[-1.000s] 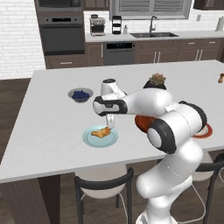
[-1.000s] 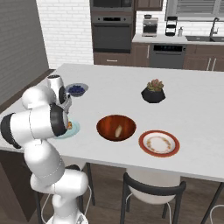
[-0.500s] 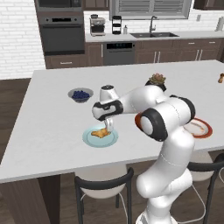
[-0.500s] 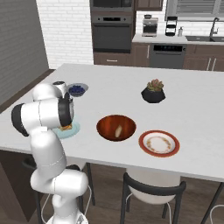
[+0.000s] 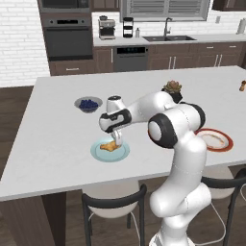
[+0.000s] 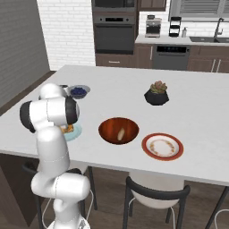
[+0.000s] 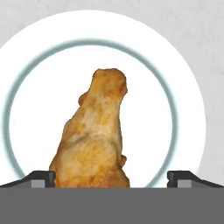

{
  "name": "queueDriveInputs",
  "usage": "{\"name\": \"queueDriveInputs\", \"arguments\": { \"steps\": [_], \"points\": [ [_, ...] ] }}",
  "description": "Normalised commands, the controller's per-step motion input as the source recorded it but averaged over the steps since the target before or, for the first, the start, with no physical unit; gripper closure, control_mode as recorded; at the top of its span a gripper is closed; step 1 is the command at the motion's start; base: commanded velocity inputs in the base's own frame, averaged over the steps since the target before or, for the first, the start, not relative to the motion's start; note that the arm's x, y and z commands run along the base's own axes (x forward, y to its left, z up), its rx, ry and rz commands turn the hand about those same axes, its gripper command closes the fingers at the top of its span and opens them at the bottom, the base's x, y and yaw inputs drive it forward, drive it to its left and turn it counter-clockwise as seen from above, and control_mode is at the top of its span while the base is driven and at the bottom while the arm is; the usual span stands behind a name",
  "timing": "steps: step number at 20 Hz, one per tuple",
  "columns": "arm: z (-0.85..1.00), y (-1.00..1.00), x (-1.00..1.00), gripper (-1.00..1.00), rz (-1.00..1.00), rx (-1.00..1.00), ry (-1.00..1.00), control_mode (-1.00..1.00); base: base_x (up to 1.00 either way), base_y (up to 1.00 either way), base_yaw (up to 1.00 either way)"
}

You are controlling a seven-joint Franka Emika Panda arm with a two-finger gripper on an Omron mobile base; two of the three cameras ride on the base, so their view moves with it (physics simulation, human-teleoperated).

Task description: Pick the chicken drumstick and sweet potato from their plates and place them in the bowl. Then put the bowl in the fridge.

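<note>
So the gripper [image 5: 116, 140] is down over the blue plate [image 5: 110, 152], which sits near the front edge of the counter [image 5: 53, 139], toward its left end. The drumstick [image 7: 94, 136] lies on that plate, right under the hand. From the hand camera the two tips stand wide apart, one on each side of the thick end, with nothing pinched between them yet. Whether they actually touch the meat I can't tell.

The bit that matters: the drumstick's long axis runs straight away from the hand camera, fat end between the tips, narrow end pointing off across the plate. So the jaws sit across the axis, not along it, which looks like the right way to squeeze it.

The sweet potato [image 6: 120, 133] is already in the bowl [image 6: 112, 126], just right of the blue plate near the front edge, and the red-rimmed plate [image 6: 162, 146] beside it is bare. My guess is closing on the thick end comes next, then a short carry right to the bowl
</note>
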Motion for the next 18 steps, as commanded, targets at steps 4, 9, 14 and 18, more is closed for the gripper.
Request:
{"name": "queueDriveInputs", "arguments": {
  "steps": [4,9,14,18],
  "points": [
    [-0.18,0.09,-0.04,-1.00,0.03,0.00,0.04,-1.00,0.00,0.00,0.00],
    [-0.03,-0.06,-0.12,-1.00,0.17,0.00,0.00,-1.00,0.00,0.00,0.00],
    [-0.08,-0.07,-0.03,-1.00,0.36,0.01,-0.01,-1.00,0.00,0.00,0.00],
    [-0.21,0.00,0.00,-1.00,0.17,0.04,-0.05,-1.00,0.00,0.00,0.00]
  ]
}}
